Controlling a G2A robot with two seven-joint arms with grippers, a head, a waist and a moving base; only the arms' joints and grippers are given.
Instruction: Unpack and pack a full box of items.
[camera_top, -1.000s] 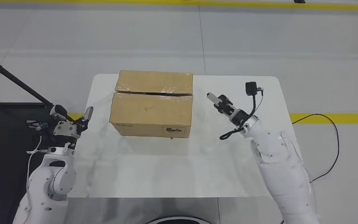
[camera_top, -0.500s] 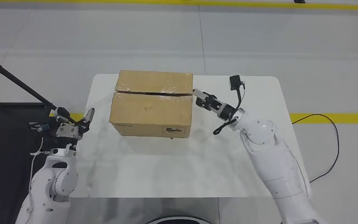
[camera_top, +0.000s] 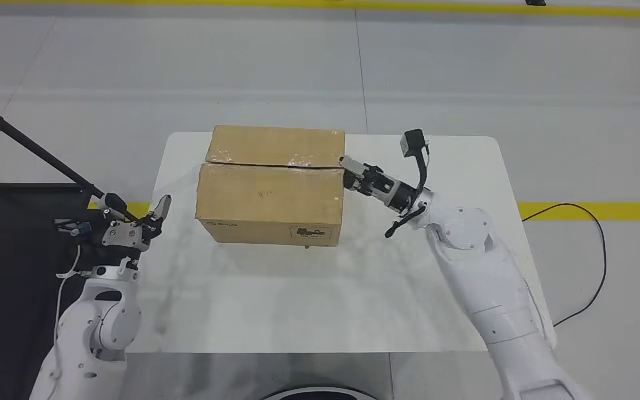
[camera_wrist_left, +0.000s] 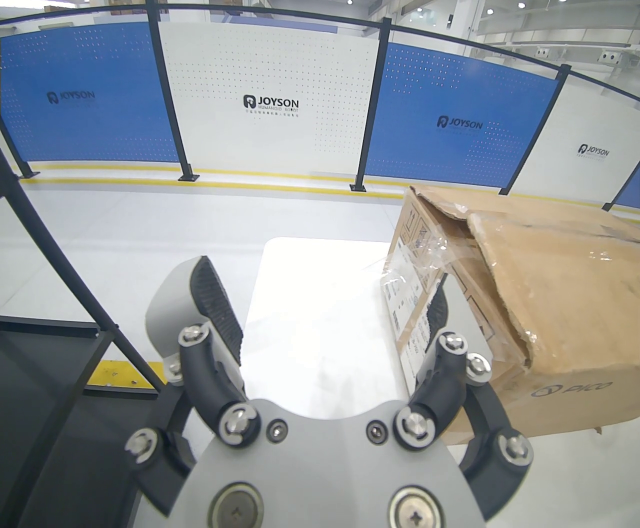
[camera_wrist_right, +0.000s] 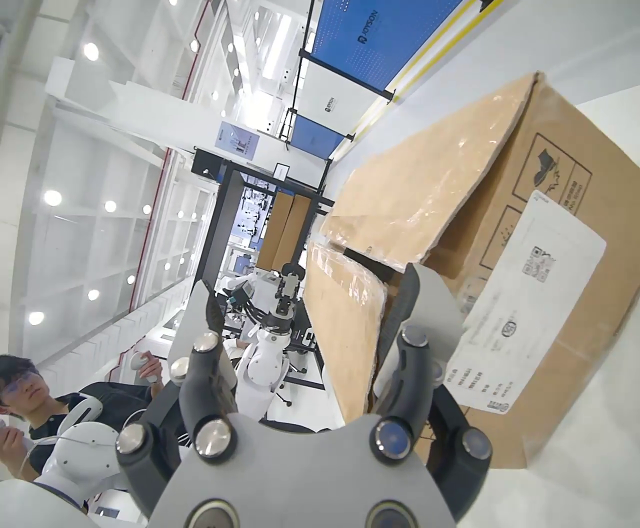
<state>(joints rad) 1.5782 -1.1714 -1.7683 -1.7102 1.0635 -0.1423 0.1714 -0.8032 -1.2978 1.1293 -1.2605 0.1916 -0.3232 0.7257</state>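
Note:
A closed brown cardboard box (camera_top: 270, 185) stands on the white table (camera_top: 300, 290), its two top flaps meeting along a seam with torn clear tape. My right gripper (camera_top: 348, 168) is at the box's right end, level with that seam. In the right wrist view the right gripper (camera_wrist_right: 310, 305) is open, and one flap's edge (camera_wrist_right: 350, 320) lies between its fingers. My left gripper (camera_top: 160, 208) hangs open at the table's left edge, a short way from the box. The left wrist view shows the left gripper (camera_wrist_left: 325, 305) with nothing in it and the box (camera_wrist_left: 540, 310) beside it.
A black stand with a slanted pole (camera_top: 40, 155) is left of the table. Free tabletop lies in front of the box and to its right. Blue and white fence panels (camera_wrist_left: 280, 95) close the room behind. A cable (camera_top: 590, 250) lies on the floor at right.
My right arm has swung left from the open tabletop to the box's right end, bringing its gripper up to the flap seam. The left arm has barely shifted.

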